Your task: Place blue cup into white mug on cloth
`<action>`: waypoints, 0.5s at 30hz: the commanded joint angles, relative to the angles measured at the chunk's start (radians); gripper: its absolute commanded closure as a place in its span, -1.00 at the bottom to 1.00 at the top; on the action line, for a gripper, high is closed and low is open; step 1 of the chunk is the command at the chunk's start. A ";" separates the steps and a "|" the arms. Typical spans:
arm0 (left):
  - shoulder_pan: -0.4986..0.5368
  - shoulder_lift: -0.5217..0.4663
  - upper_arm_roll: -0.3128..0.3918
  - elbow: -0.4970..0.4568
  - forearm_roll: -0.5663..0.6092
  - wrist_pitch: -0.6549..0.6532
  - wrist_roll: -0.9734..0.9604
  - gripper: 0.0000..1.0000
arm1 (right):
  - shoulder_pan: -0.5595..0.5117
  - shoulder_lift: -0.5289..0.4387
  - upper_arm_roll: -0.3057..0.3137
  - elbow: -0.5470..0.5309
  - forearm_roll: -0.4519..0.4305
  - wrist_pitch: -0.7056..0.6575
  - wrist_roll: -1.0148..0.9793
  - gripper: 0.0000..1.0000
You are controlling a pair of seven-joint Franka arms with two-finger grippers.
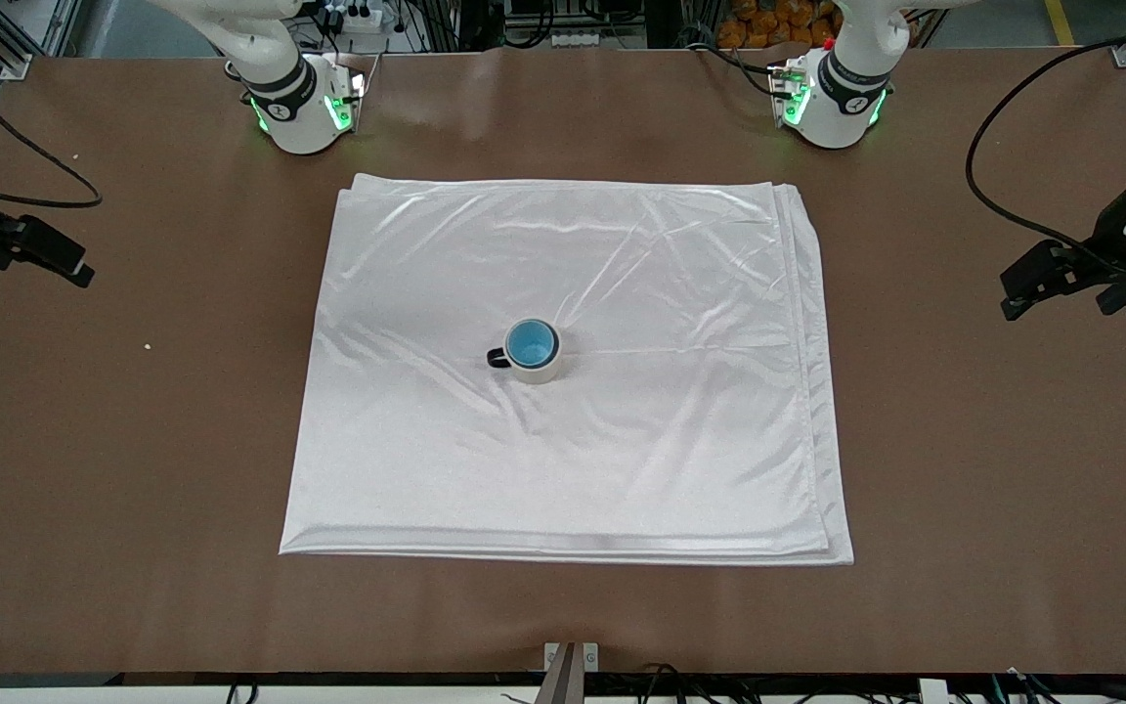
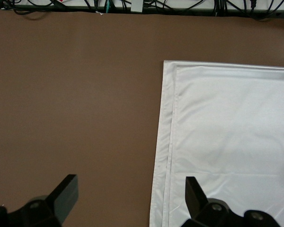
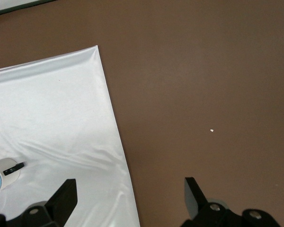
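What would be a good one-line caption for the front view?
Blue cup nested in the white mug mid-cloth, both arms waiting, open grippers over bare table at either end.

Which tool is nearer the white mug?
Right. The right tool waits off the cloth toward its table end; the left tool waits farther from the white mug.

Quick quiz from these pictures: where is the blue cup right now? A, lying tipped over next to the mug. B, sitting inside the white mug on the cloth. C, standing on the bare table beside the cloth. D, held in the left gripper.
B: the blue cup sits nested in the white mug near the middle of the cloth, while the left gripper and right gripper are open, holding nothing.
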 commanded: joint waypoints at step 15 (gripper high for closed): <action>0.000 -0.052 0.002 -0.025 -0.038 -0.045 0.005 -1.00 | 0.032 0.026 -0.095 0.025 0.023 0.009 -0.114 -1.00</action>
